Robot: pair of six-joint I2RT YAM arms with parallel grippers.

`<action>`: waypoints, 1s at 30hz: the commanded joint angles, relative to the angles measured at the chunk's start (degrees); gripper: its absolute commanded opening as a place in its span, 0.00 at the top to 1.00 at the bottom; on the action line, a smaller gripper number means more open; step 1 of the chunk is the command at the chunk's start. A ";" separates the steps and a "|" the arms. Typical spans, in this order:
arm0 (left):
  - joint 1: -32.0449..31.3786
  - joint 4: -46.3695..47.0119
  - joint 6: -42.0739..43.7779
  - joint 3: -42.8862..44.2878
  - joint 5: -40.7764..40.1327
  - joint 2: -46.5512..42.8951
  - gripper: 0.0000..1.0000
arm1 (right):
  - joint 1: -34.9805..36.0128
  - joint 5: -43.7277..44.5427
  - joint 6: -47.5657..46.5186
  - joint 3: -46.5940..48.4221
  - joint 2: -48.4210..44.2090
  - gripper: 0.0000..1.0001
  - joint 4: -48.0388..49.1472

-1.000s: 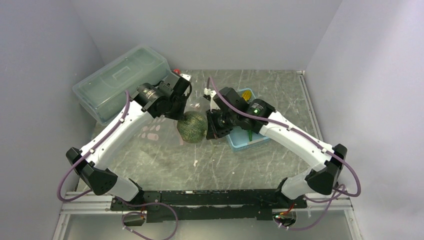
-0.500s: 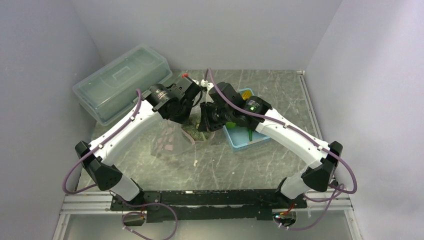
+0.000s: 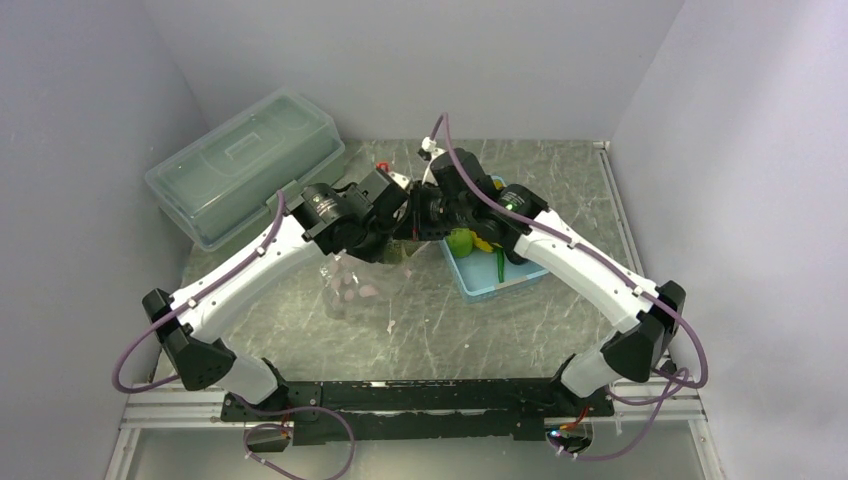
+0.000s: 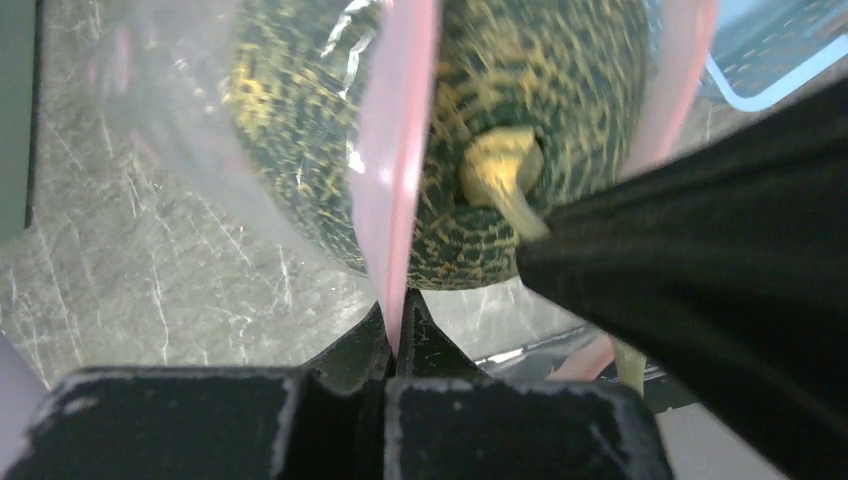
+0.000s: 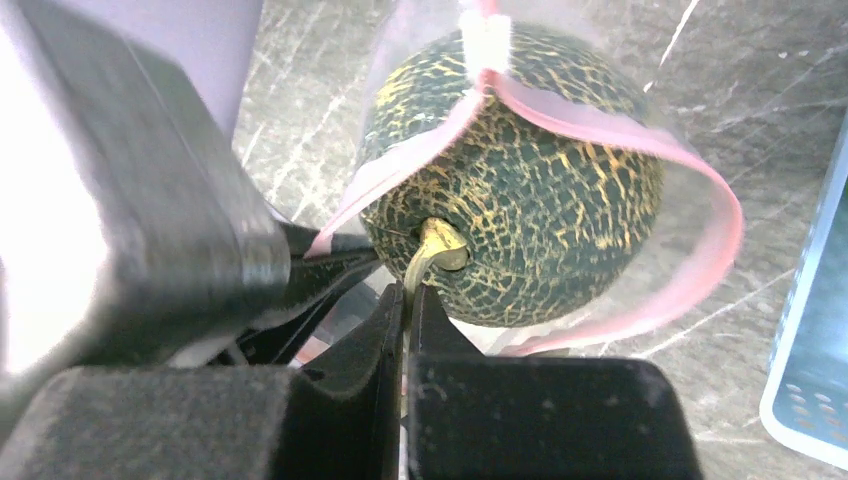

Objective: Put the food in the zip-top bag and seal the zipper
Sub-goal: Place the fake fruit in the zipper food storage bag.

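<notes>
A dark-green netted toy melon (image 5: 540, 190), one piece of the food, hangs by its pale stem (image 5: 428, 252) from my right gripper (image 5: 408, 296), which is shut on the stem. The zip-top bag's pink zipper (image 5: 700, 250) loops around the melon, so the melon sits in the open mouth. My left gripper (image 4: 399, 318) is shut on the zipper strip (image 4: 405, 150), with clear bag film (image 4: 170, 120) beside it. From above, both grippers (image 3: 392, 222) (image 3: 414, 220) meet over the table, and the dotted bag (image 3: 350, 285) hangs below them.
A light-blue basket (image 3: 500, 285) right of the grippers holds a bright-green ball (image 3: 460, 242), yellow pieces and a green vegetable. A large translucent lidded box (image 3: 245, 165) stands at the back left. A small red piece (image 3: 383, 166) lies behind the left gripper.
Both grippers have come together, and the right one has risen. The bag still hangs, and the melon is still at its mouth.
</notes>
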 commanded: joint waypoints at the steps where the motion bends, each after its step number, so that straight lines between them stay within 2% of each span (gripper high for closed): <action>1: -1.75 2.95 0.60 -2.94 0.63 -2.73 1.00 | -3.33 -6.96 3.64 -0.55 -1.12 1.00 9.07; 6: -2.16 5.26 0.20 -7.34 -0.05 -5.86 1.00 | -7.76 -16.00 5.95 -4.70 -2.47 1.00 12.66; 9: -2.33 6.79 0.21 -9.17 0.16 -6.96 1.00 | -9.79 -22.94 11.30 -8.99 -3.42 1.00 19.94; 17: -3.64 8.20 0.20 -12.14 -2.22 -7.99 1.00 | -12.27 -31.96 20.90 -13.92 -4.21 1.00 30.29; 27: -5.96 10.75 0.36 -16.32 -5.77 -11.14 1.00 | -14.86 -34.58 30.34 -18.12 -4.13 1.00 35.84; 30: -6.39 11.18 -0.12 -16.32 -6.10 -11.84 1.00 | -14.99 -30.96 27.58 -17.66 -4.33 1.00 32.33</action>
